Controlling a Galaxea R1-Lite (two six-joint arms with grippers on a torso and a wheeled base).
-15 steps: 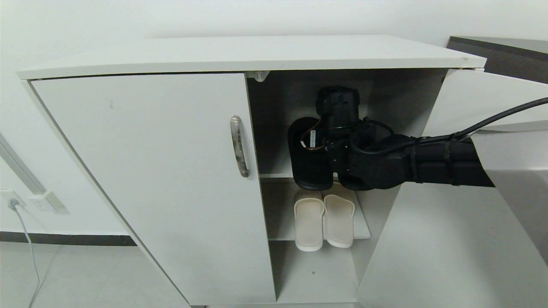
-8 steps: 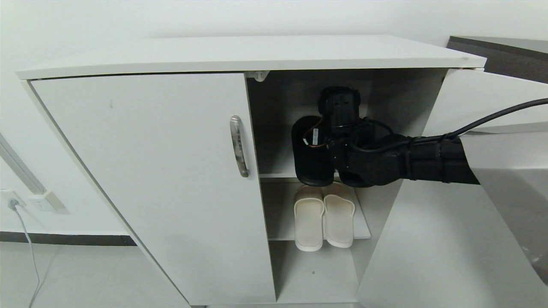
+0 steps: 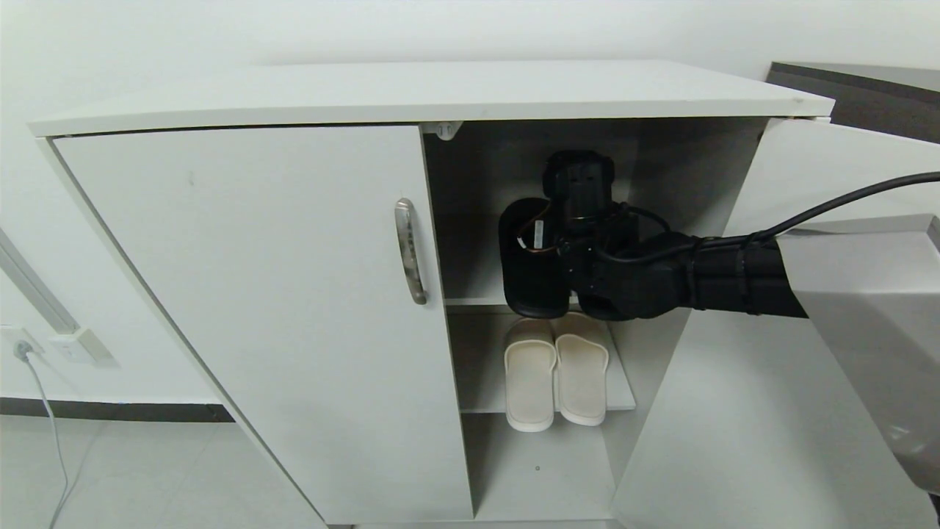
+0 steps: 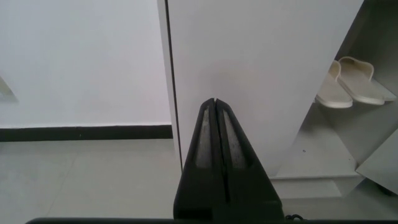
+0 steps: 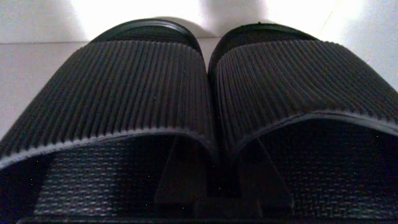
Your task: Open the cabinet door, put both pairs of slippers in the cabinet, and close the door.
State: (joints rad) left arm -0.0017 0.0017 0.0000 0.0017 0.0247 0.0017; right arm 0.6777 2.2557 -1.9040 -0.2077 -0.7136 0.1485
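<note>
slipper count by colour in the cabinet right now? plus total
black slippers: 2
cream slippers: 2
total: 4

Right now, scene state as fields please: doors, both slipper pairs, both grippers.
left door: shut
right door: swung open
white slippers: side by side on the middle shelf, heels past its front edge
black slippers: held at the upper shelf, inside the opening; cannot tell if they rest on it
right gripper: shut on black slippers, holding the pair together
left gripper: shut, empty, facing the left door
not yet done: release black pair, close right door
</note>
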